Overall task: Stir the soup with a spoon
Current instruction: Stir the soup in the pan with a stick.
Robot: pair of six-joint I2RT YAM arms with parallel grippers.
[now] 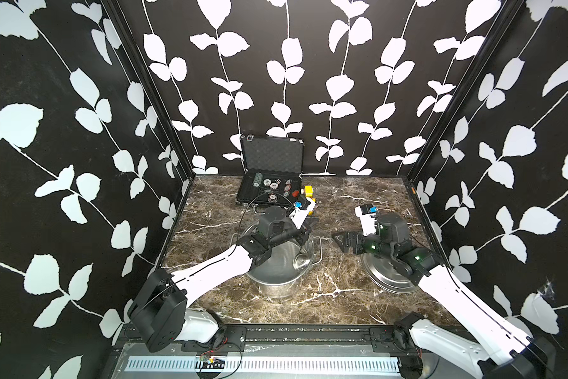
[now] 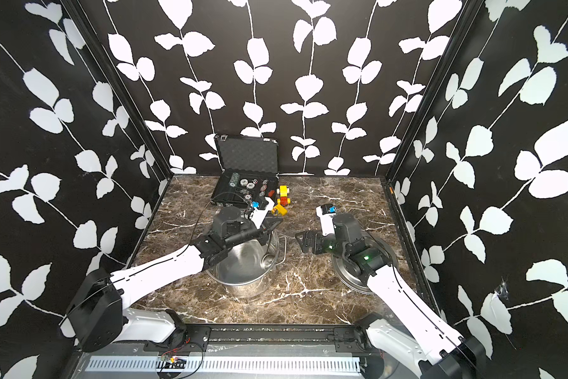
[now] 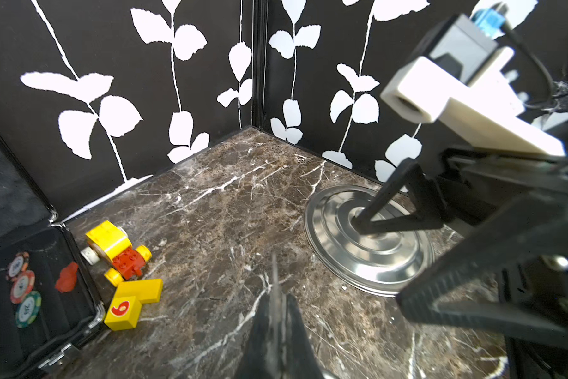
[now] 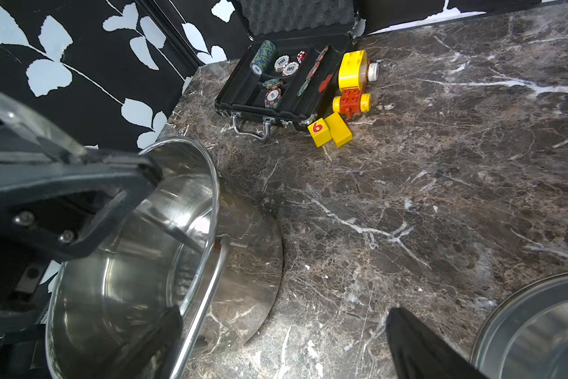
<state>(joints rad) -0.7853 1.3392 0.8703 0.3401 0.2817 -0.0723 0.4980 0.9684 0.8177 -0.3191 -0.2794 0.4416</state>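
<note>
Black ribbed fingers of the left claw are clenched on the spoon, pinching its thin silver handle high up. The spoon hangs down into the steel pot, with its small round bowl low against the inner wall on the side nearer the right arm. In the left wrist view only a blurred sliver of the handle shows between the two dark fingers. The pot's shiny inside is all reflections, so what it holds cannot be made out. The left arm covers its far rim in both top views.

The right claw is released, its jaws spread wide with nothing between them. It hangs over the brown marble table, between the pot and the round steel lid. The lid lies flat on the table. The right arm covers much of it in both top views. It is cut off at the corner of the right wrist view.

At the back an open black poker chip case holds chips marked "100" and a stack marked "50". Just beside it sit a yellow and red toy vehicle and a yellow block bearing a red "6". Other chip lettering is too blurred to read.
</note>
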